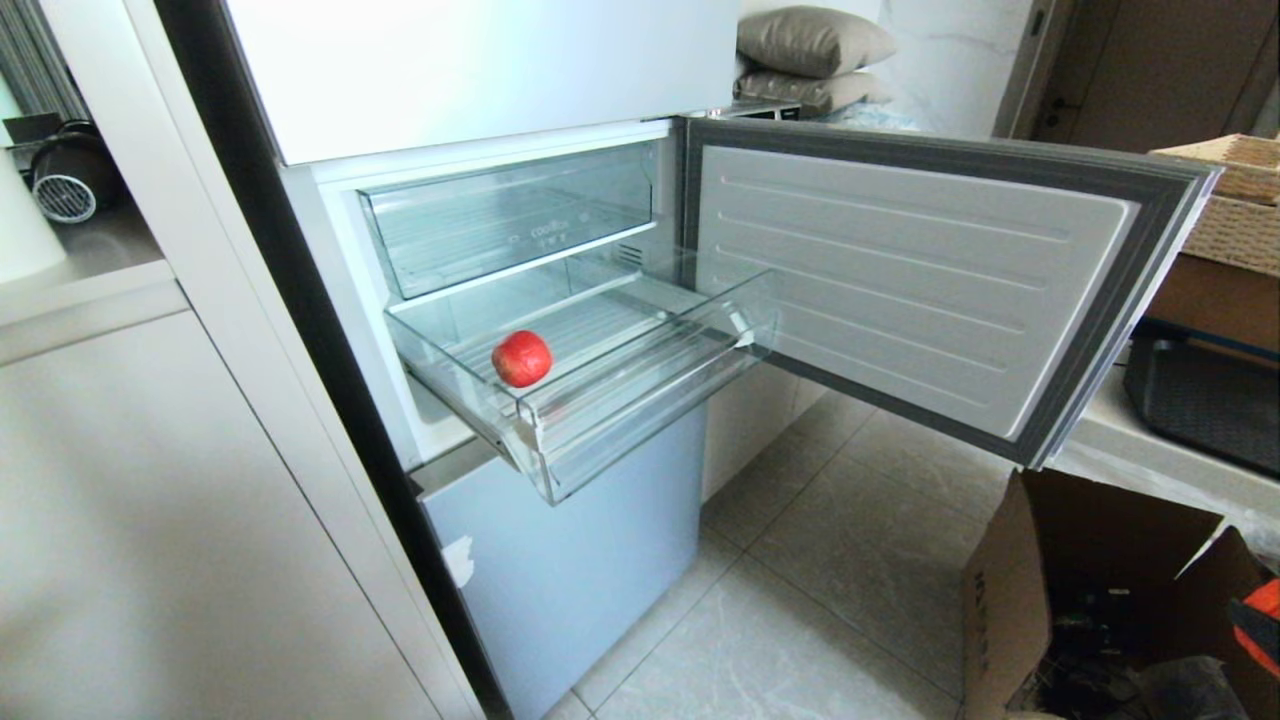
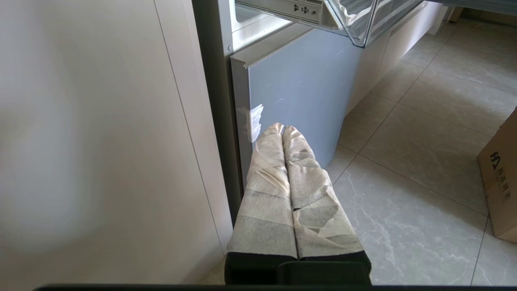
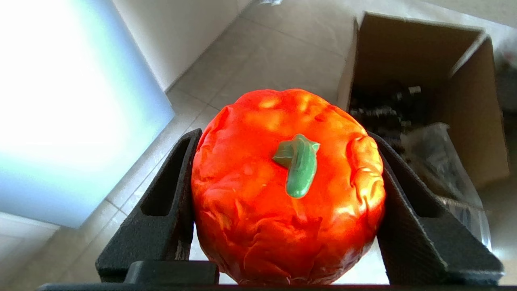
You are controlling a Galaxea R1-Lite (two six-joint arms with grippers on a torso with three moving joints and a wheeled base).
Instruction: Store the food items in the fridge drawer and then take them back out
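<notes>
Red fruit [image 1: 521,358], orange-red pepper [image 3: 287,186] w/ green stem [image 3: 298,163], grey tiles [image 1: 850,560].

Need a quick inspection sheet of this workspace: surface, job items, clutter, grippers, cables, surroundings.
Surface: tiled floor; no table seen.
Job's things: drawer pulled out of the open fridge; red piece lying in it near the front left; orange-red piece, green stem up, in the right gripper.
Clutter: open cardboard box on the floor at right, dark contents.
Grippers: left gripper shut, empty, low beside the lower fridge door; right gripper shut on the orange-red piece, above floor and box.
Cables: nothing seen.
Surroundings: fridge door swung open right; upper drawer pushed in; pillows behind; wicker basket at right.
</notes>
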